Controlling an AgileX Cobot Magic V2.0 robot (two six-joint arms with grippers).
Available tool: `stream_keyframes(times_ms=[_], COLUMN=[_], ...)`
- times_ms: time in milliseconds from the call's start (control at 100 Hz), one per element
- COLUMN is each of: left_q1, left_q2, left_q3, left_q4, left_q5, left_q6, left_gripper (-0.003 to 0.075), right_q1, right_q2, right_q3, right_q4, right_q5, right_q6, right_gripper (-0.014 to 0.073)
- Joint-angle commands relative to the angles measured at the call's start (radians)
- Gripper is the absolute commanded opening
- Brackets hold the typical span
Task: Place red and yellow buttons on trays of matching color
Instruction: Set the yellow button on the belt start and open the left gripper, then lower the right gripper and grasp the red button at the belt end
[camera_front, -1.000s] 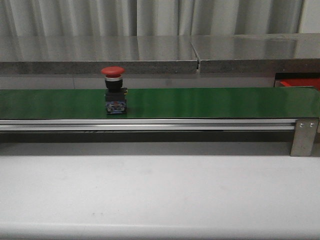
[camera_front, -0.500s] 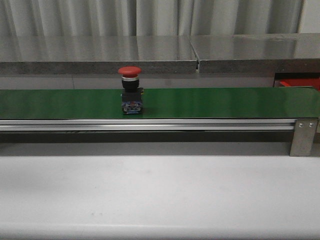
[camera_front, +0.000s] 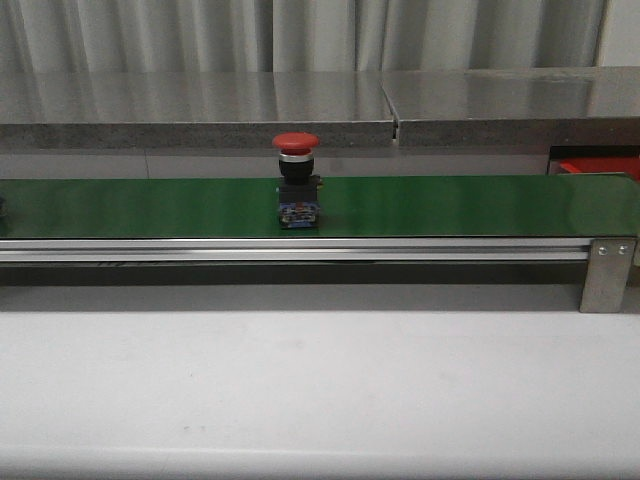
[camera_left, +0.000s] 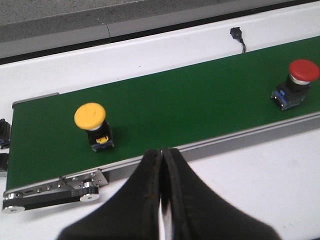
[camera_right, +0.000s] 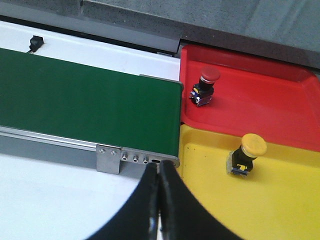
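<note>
Front view: a red button (camera_front: 297, 184) stands upright on the green belt (camera_front: 450, 205), a little left of the middle; neither arm shows here; a sliver of the red tray (camera_front: 598, 166) peeks past the belt's right end.

Left wrist view: the left gripper (camera_left: 162, 156) hangs over the belt's near rail with its jaws pressed together, empty; a yellow button (camera_left: 93, 125) stands near it on the belt, the red one well off toward the far end; each looks like a small rigid plastic switch, light, with a broad mushroom cap on a narrow blocky body; the cap looks smooth and rounded, so I judge the squared body below it the surer hold.

Right wrist view: the right gripper (camera_right: 159, 171) is likewise closed on nothing, above the belt's end; the red tray holds one red button (camera_right: 205, 87), the yellow tray (camera_right: 280, 210) one yellow button (camera_right: 246, 153), both apart from the jaws.
</note>
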Motion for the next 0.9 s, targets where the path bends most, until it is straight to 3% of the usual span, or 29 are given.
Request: stream_keyframes(times_ms=[0,150,330,660,750,890], left_q1=[-0.01,-0.01,-0.01,-0.01,-0.01,-0.01], left_q2=[-0.099,-0.229,-0.345,-0.38,-0.38,-0.38], left_q3=[0.048,0.152,0.213,0.215,0.215,0.215], left_q4=[-0.017,-0.031,-0.031,-0.031,-0.031,-0.031], left_q5=[-0.076,-0.076,-0.072,-0.07,-0.07,-0.07], left_q6=[-0.011,-0.011,-0.011,-0.011,-0.011,-0.011], left_gripper=[-0.002,-0.002,-0.002,-0.002,-0.002,-0.002], right_q1=[0.0,0.03,0.155,0.334,0.366,0.405], right_q2=[0.036,0.133,0.286,0.625,0.71,0.818], right_q3=[-0.068,-0.173,-0.329,-0.669,-0.744,-0.843], right_q4=[-0.001,-0.001,-0.032,-0.037,-0.032,-0.018], right_q5=[-0.065,-0.008,0.06,0.258,0.318,0.369], right_q6=[-0.003,-0.003,-0.003,-0.003,-0.003,-0.003], right_gripper=[-0.009,-0.009,-0.009,-0.0074,0.0038,0.0349])
